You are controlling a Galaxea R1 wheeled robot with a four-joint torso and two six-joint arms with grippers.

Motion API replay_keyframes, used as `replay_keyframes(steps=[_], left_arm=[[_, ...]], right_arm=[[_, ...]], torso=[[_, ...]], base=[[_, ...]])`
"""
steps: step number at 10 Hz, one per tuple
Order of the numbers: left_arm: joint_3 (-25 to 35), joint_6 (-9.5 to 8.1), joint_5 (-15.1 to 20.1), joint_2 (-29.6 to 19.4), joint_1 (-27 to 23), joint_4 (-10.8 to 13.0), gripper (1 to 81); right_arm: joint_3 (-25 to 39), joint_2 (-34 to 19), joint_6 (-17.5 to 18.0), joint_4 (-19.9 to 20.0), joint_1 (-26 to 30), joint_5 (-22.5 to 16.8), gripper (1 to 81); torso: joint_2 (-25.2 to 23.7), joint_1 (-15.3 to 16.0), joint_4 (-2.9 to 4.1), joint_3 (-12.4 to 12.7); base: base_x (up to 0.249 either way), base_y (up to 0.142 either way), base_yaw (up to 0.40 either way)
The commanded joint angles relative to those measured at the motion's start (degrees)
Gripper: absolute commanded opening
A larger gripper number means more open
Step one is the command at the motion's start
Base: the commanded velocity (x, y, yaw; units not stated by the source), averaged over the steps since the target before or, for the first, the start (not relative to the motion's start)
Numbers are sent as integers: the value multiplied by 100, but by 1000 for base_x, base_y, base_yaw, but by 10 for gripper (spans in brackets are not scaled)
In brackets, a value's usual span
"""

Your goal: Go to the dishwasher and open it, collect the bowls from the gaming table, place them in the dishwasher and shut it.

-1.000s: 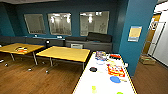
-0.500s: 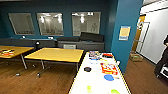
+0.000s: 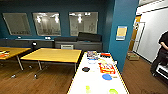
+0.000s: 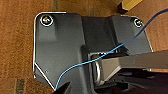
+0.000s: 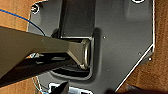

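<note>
Item: long white-topped gaming table with yellow frame (image 3: 96, 85), head view, running from 6 o'clock up toward centre. On its glossy top, from far end to near:
- purple-patterned flat box (image 3: 92, 54), far end, 12 o'clock of the table
- red flat object (image 3: 105, 54), just beside the box, at its 3 o'clock
- small dark round object (image 3: 85, 69), near the left edge
- red and orange centre graphic (image 3: 106, 68), right half
- blue round disc (image 3: 107, 76), at 6 o'clock of the graphic
- two lime-green pieces (image 3: 113, 91), at the near end; what they are cannot be told

Item: yellow-topped rectangular table on metal legs (image 3: 53, 55), at 9 o'clock of the gaming table, close beside it.
Item: second yellow-topped table (image 3: 12, 52), far left, small objects on it.
Item: brown wooden plank floor (image 3: 45, 81).
Item: dark teal wall with three framed glass panels (image 3: 47, 23), at 11 o'clock.
Item: yellow notice (image 3: 121, 32) on the teal pillar, at 1 o'clock.
Item: person in dark clothing (image 3: 162, 53), at 3 o'clock, partly cut by the frame edge.

Left wrist view: wooden floor, thin blue cable (image 4: 105, 55) across the robot's dark plate. Jaw state, left and right: cannot tell.
</note>
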Motion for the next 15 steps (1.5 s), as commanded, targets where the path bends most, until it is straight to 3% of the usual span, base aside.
replay_keyframes(steps=[1,4,6,8,12,15], left_arm=[[26,46,263,35,-247,69,811],[69,46,202,-71,-176,60,811],[219,46,105,-194,-115,78,811],[755,20,0,-580,-97,69,811],[2019,-42,8,-1564,-97,-1,811],[2152,-68,0,-1591,-123,-10,811]], right_arm=[[224,-112,-37,46,287,-260,811],[639,-367,-28,73,226,-199,811],[1333,-833,-19,108,174,-190,811],[2326,-1536,33,134,85,161,811],[4631,-3158,69,117,120,267,811],[5833,-4278,306,125,296,408,811]], torso=[[0,0,0,0],[0,0,0,0],[0,0,0,0],[0,0,0,0],[0,0,0,0],[0,-2,0,0]], base=[[0,0,0],[0,0,0],[0,0,0],[0,0,0],[0,0,0],[0,0,0]])
